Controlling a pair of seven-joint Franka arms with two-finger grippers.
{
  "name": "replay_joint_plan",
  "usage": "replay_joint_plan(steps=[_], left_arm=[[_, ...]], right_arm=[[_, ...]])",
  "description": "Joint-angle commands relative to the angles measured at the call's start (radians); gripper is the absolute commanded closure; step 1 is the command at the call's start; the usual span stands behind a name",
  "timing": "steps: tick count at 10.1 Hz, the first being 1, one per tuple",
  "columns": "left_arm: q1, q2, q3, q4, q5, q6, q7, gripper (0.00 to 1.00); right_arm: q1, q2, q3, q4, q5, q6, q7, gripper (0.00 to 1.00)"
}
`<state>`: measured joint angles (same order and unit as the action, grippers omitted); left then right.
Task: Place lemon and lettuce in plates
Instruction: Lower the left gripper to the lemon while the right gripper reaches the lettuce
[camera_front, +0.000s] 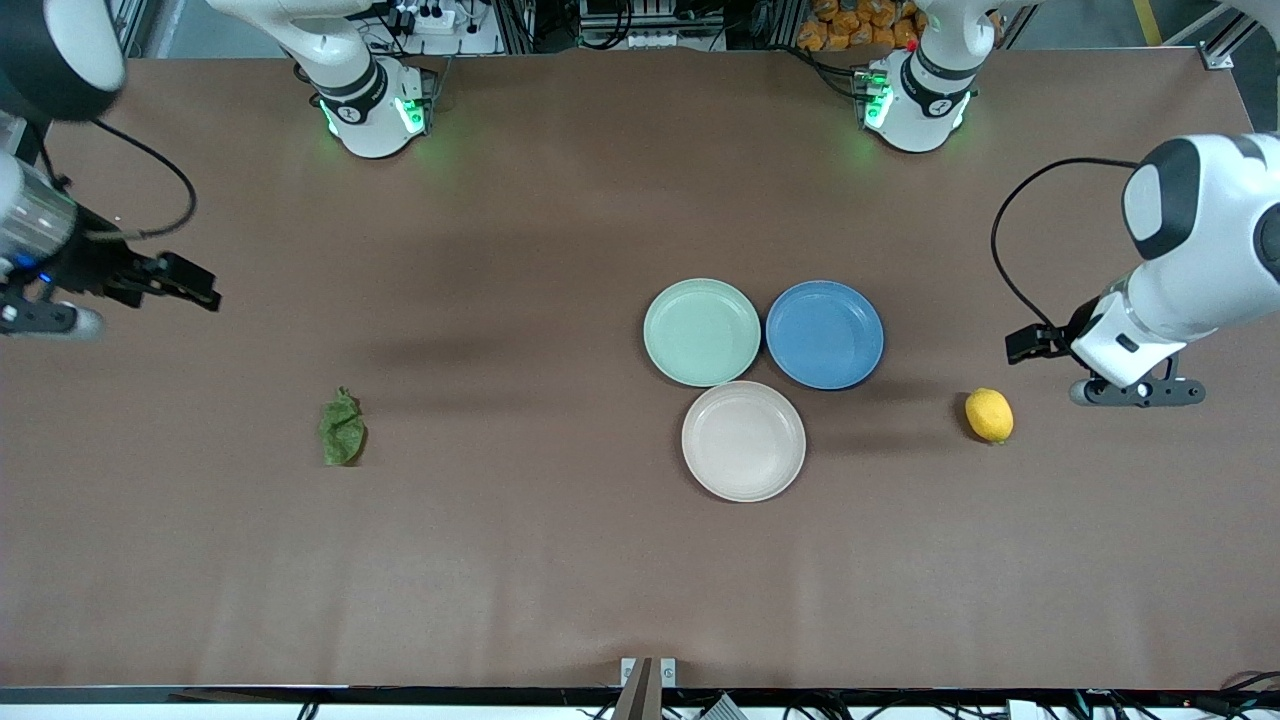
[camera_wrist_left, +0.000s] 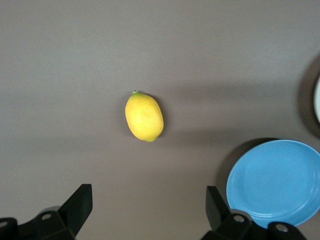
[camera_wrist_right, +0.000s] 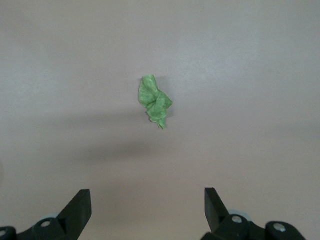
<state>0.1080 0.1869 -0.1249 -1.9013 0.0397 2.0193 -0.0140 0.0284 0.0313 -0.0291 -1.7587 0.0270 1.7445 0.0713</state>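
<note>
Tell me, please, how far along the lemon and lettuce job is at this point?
Nothing is placed yet. The lemon and lettuce lie on the table; the mint plate and beige plate are empty. The open left gripper hangs over the lemon, the open right gripper over the lettuce. Both pickups and placements remain.

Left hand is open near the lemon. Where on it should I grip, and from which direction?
Come straight down from above and close across the lemon's narrow middle, not end to end. It lies flat on the bare table with its long axis between the pointed tips, nothing crowding it. The open left hand probably spans that waist easily.
</note>
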Motion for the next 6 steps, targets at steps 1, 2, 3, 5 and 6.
replay_joint_plan(steps=[1,2,3,5,6], left_arm=[[0.021,0.051,-0.005,0.002,0.017,0.041,0.016,0.0],[0.021,0.068,-0.004,0.002,0.017,0.059,0.014,0.0],[0.021,0.091,-0.002,0.002,0.017,0.085,0.011,0.0],[0.022,0.138,0.001,0.002,0.019,0.134,0.002,0.0],[0.022,0.15,0.001,0.001,0.02,0.151,0.002,0.0]], right_arm=[[-0.004,0.065,0.006,-0.036,0.002,0.07,-0.008,0.0],[-0.004,0.109,0.006,-0.038,0.002,0.096,-0.008,0.0],[-0.004,0.154,0.006,-0.051,0.002,0.14,-0.008,0.0],[-0.004,0.203,0.006,-0.126,0.002,0.283,-0.008,0.0],[-0.001,0.226,0.006,-0.152,0.002,0.337,-0.005,0.0]])
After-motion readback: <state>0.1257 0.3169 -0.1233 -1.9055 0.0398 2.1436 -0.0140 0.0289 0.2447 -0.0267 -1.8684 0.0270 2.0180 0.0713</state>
